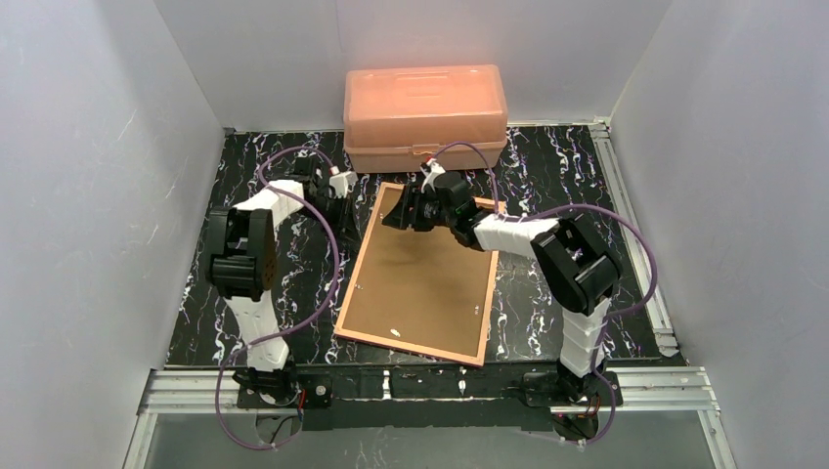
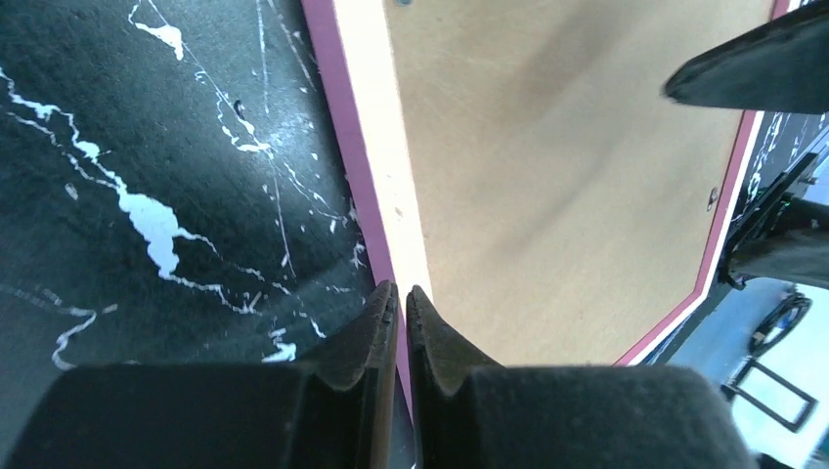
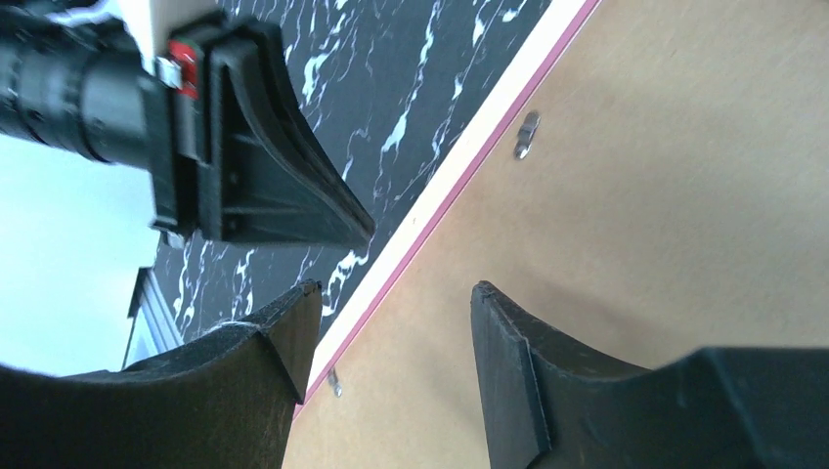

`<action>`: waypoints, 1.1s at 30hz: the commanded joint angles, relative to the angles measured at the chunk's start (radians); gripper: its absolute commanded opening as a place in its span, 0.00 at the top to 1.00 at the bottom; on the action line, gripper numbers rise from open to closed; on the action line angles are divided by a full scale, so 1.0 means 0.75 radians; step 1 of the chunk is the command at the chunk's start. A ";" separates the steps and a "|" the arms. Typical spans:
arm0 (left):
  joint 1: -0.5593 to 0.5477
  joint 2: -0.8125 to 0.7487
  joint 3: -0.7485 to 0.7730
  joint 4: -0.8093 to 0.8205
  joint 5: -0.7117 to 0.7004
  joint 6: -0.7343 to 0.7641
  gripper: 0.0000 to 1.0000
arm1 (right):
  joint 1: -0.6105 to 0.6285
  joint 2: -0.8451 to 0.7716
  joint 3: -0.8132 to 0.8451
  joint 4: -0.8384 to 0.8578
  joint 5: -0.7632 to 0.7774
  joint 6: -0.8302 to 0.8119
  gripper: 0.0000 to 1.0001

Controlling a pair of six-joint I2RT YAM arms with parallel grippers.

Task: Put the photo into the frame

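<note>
The frame (image 1: 349, 293) lies face down on the black marbled table, its pink-and-tan border around a brown backing board (image 1: 420, 278). The photo is hidden. My left gripper (image 1: 344, 200) hangs at the frame's far left edge. In the left wrist view its fingertips (image 2: 402, 290) stand almost together over the pink border (image 2: 337, 107), with only a thin slit and nothing between them. My right gripper (image 1: 399, 210) is over the frame's far end. It is open (image 3: 396, 288), one finger over the border (image 3: 469, 147) and the other over the board. A small metal clip (image 3: 527, 134) sits by the border.
A salmon-pink lidded box (image 1: 425, 112) stands at the back, just beyond the frame's far edge. White walls close in both sides. A metal rail (image 1: 626, 215) runs along the table's right edge. The two grippers are close together at the frame's far left corner.
</note>
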 commanded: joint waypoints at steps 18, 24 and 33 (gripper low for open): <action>-0.003 0.132 0.018 0.074 0.102 -0.116 1.00 | -0.073 0.434 0.422 0.004 -0.065 -0.070 0.34; -0.003 0.125 -0.004 0.074 0.082 -0.096 1.00 | -0.073 0.498 0.485 0.001 -0.094 -0.053 0.34; -0.003 0.109 -0.016 0.077 0.084 -0.097 1.00 | -0.067 0.521 0.477 0.030 -0.136 -0.020 0.36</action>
